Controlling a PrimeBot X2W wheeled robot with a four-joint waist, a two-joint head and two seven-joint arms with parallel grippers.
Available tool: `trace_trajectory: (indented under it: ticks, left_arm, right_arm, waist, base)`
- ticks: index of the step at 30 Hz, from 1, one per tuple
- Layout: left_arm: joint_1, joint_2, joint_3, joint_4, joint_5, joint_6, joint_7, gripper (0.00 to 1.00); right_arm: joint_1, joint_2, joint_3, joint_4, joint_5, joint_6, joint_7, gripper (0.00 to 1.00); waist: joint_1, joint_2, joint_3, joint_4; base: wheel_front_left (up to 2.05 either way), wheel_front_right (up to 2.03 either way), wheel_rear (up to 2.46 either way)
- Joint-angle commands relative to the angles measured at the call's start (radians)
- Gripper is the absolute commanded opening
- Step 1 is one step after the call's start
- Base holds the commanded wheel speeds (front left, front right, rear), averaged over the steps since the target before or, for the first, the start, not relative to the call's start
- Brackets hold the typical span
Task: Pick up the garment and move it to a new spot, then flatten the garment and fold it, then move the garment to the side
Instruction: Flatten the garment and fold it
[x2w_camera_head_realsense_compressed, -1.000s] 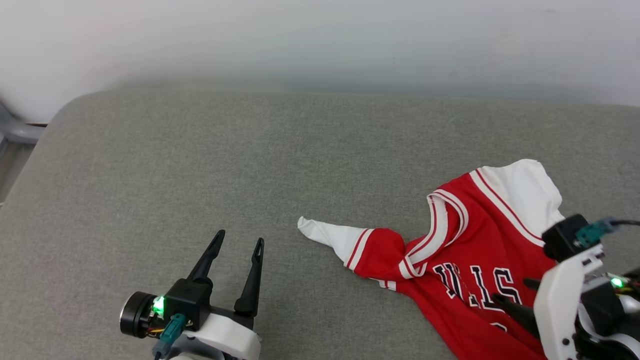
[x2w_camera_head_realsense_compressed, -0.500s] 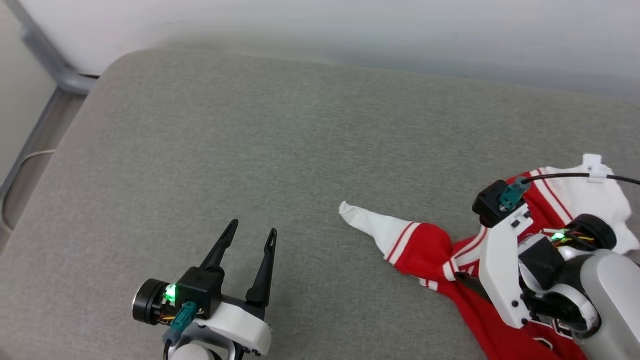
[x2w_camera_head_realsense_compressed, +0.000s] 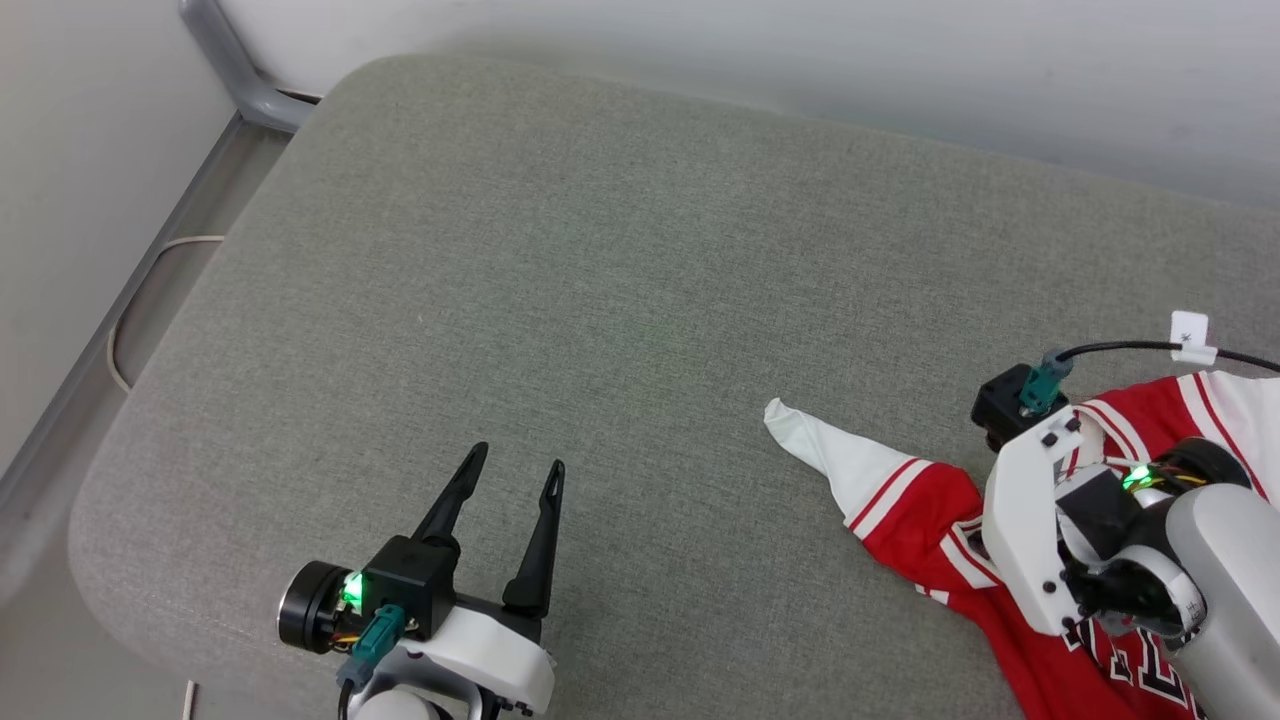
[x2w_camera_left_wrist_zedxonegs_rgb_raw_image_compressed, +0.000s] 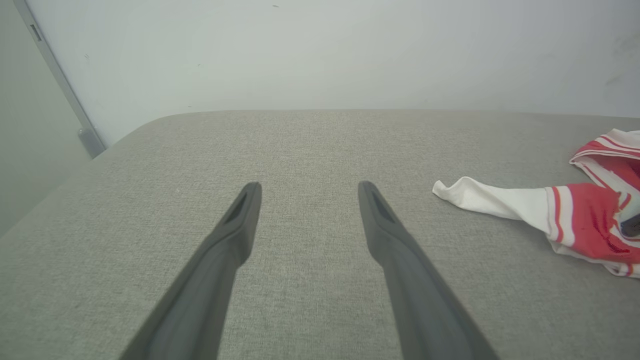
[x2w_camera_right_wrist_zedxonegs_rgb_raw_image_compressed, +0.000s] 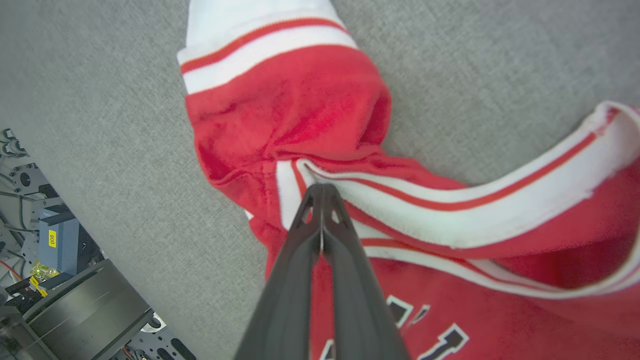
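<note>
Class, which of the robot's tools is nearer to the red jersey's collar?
Right. The right tool is shut on the collar trim of the jersey; the left tool stands open over the grey cushion, well apart from it.

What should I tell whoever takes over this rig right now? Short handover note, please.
Left hand: open, empty, over the grey cushion.
Right hand: shut, pinching the red jersey at its striped collar.
Jersey: crumpled at the cushion's right side, one white sleeve stretched out to the left.
Done: grasp made, jersey not yet lifted.
Left: lift, move to a new spot, flatten, fold, set aside.
</note>
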Motion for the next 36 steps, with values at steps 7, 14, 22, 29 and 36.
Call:
trace_trajectory:
  ticks: [7,14,22,29,36]
  left_arm:
    - [0.015,-0.002,-0.01,0.001,-0.008,0.008,-0.002,1.0]
    - [0.008,-0.002,-0.023,-0.008,-0.012,0.009,-0.002,1.0]
    - [0.028,-0.002,-0.024,0.005,-0.01,0.012,-0.002,1.0]
    - [0.032,-0.002,-0.021,0.008,-0.007,0.009,-0.002,1.0]
    - [0.019,-0.002,-0.028,0.003,-0.012,0.003,-0.002,1.0]
  right_arm:
    - [-0.082,-0.019,-0.048,0.021,0.033,-0.001,-0.017,0.0]
    - [-0.147,-0.034,-0.067,0.069,0.006,-0.001,-0.032,0.0]
    - [-0.099,-0.023,-0.038,0.086,0.042,-0.001,-0.027,0.0]
    - [-0.056,-0.021,0.001,0.058,0.059,-0.001,0.002,1.0]
    - [-0.035,-0.033,0.03,0.045,0.036,-0.001,0.024,1.0]
  waist:
    - [-0.0002,0.0,-0.026,0.018]
    - [-0.0002,0.0,-0.016,0.042]
    - [-0.0002,0.0,-0.033,0.038]
    - [-0.0002,0.0,-0.05,0.027]
    - [-0.0002,0.0,-0.03,0.041]
  base:
    - [0.0,0.0,0.0]
    - [0.0,0.0,0.0]
    - [0.0,0.0,0.0]
    - [0.0,0.0,0.0]
    - [0.0,0.0,0.0]
